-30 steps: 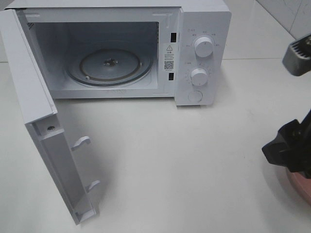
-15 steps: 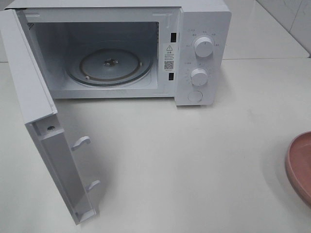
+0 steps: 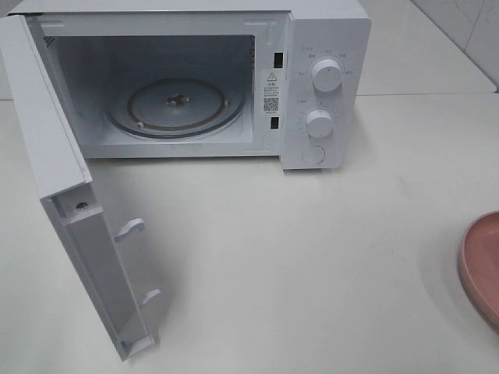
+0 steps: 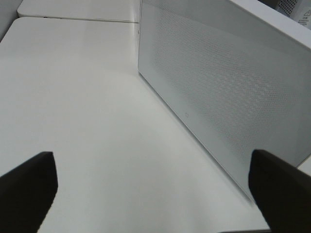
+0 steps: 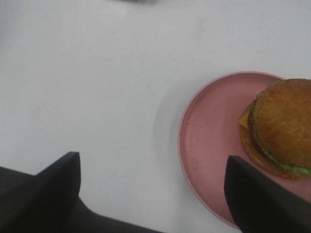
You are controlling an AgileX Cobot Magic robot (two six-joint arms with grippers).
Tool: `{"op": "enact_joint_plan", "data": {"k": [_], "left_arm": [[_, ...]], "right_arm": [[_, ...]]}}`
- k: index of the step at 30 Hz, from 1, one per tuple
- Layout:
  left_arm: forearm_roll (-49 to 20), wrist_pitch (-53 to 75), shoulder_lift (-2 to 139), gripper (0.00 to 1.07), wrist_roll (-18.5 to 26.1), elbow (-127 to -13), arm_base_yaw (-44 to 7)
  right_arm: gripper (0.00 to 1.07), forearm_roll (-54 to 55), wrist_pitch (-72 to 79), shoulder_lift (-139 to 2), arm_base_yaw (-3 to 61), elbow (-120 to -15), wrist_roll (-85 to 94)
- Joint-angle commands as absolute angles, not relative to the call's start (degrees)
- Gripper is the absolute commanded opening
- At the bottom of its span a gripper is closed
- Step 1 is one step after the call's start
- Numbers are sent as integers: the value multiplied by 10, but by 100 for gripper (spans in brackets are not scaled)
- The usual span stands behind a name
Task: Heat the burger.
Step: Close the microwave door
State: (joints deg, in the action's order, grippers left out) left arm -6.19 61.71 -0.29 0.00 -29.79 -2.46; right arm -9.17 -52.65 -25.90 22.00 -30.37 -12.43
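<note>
The microwave stands at the far side of the white surface. Its door is swung fully open on the hinge side, away from the knobs, and it stands out toward the near edge of the surface. Inside the microwave there is only the round glass turntable; nothing lies on it. On the control panel beside the cavity two white knobs sit one above the other, with a round button under them.

The burger is well apart from the microwave, on the knob side and nearer to the front. It sits on a pink plate, toward one side of the plate, so a wide part of the plate is bare. In the high view only the rim of this plate shows at the border, and the burger itself is outside that view.

Between the microwave and the plate the surface is bare and wide.

The right hand hangs above the surface just beside the plate rim, with its dark fingers spread wide and holding nothing. The left hand is near the outer face of the open door, also spread wide and holding nothing.
</note>
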Motion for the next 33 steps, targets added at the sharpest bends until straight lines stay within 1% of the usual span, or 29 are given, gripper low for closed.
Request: {"op": "enact_joint_plan", "data": {"k": [1, 3, 4, 5, 7, 12, 24, 33], "left_arm": [[-62, 612, -5, 100, 0, -297, -22], [-62, 612, -5, 100, 0, -297, -22], [-62, 612, -5, 100, 0, -297, -22], [-62, 612, -5, 100, 0, -297, -22], [-62, 612, -5, 100, 0, -297, -22], [-62, 612, -5, 100, 0, -297, -22], [-62, 612, -5, 100, 0, -297, -22], [-62, 612, -4, 100, 0, -297, -22]], "right_arm": [[76, -65, -508, -216, 164, -300, -79], [76, -62, -508, -207, 155, -300, -73], [76, -52, -512, -184, 135, -300, -58], [76, -52, -512, -184, 135, -300, -58], [76, -48, -520, -150, 106, -299, -44], [76, -47, -536, -91, 79, -294, -41], [76, -33, -551, 16, 39, -283, -28], [76, -32, -551, 18, 34, -283, -26]]}}
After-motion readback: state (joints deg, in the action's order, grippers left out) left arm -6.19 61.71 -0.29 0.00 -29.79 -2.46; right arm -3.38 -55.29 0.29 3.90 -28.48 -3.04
